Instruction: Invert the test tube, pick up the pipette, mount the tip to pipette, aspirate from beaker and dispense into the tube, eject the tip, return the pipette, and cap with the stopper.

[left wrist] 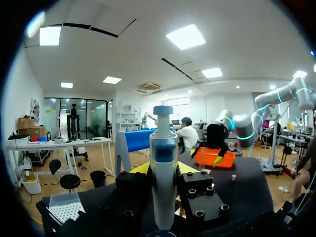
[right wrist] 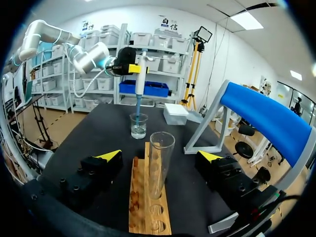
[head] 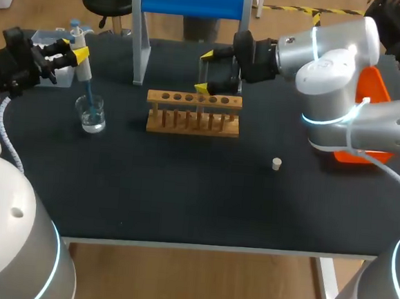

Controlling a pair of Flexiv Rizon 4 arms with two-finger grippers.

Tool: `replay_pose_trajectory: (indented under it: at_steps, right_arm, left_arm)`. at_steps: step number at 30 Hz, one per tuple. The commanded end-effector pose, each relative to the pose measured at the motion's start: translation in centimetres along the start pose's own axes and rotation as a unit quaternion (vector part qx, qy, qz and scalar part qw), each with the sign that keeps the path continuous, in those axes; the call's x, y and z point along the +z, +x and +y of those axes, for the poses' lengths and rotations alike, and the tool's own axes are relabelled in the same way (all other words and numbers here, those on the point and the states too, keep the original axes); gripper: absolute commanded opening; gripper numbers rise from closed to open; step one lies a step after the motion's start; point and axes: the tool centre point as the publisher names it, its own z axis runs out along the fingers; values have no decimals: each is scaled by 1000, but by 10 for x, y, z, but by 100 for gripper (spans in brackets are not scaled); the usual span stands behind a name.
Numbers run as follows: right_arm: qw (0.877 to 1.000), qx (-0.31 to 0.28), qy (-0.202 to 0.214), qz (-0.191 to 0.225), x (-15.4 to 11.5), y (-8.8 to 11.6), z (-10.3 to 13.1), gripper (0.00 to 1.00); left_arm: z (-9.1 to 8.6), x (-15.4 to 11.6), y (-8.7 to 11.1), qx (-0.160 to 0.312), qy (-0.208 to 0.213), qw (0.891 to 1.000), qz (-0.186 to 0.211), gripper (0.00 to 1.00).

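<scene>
My left gripper (head: 80, 48) is shut on a white and blue pipette (left wrist: 163, 182), held upright at the table's left. The pipette's blue tip (head: 88, 96) dips into a glass beaker (head: 92, 115) holding a little clear liquid. In the right wrist view the beaker (right wrist: 138, 126) and pipette (right wrist: 140, 79) stand beyond the rack. My right gripper (right wrist: 160, 155) is open, its fingers well apart on either side of a clear test tube (right wrist: 160, 163). The tube stands mouth-up in the wooden rack (head: 194, 112). A small white stopper (head: 276, 164) lies on the mat to the rack's right.
A clear tip box (head: 51, 58) sits at the back left behind the beaker. A blue-topped grey stand (head: 191, 3) rises at the back middle. An orange bin (head: 369, 107) lies at the right, partly behind my right arm.
</scene>
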Motion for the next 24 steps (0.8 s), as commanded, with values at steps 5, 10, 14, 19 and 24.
replay_pose_trajectory:
  at_steps: [5,10,14,19,24]
  right_arm:
    - [1000,-2,6,-4,11,1,0,100]
    - [1000,-5,11,-3,16,1,0,100]
    - [1000,-6,13,-3,18,0,-1,100]
    - [1000,-7,14,-1,21,-2,-3,100]
    - [1000,-9,16,1,23,-3,-4,100]
  left_arm:
    - [0,-1,0,0,0,1000,2,0]
    - [0,-1,0,0,0,1000,2,0]
    - [0,-1,0,0,0,1000,2,0]
    - [0,-1,0,0,0,1000,2,0]
    - [0,-1,0,0,0,1000,2,0]
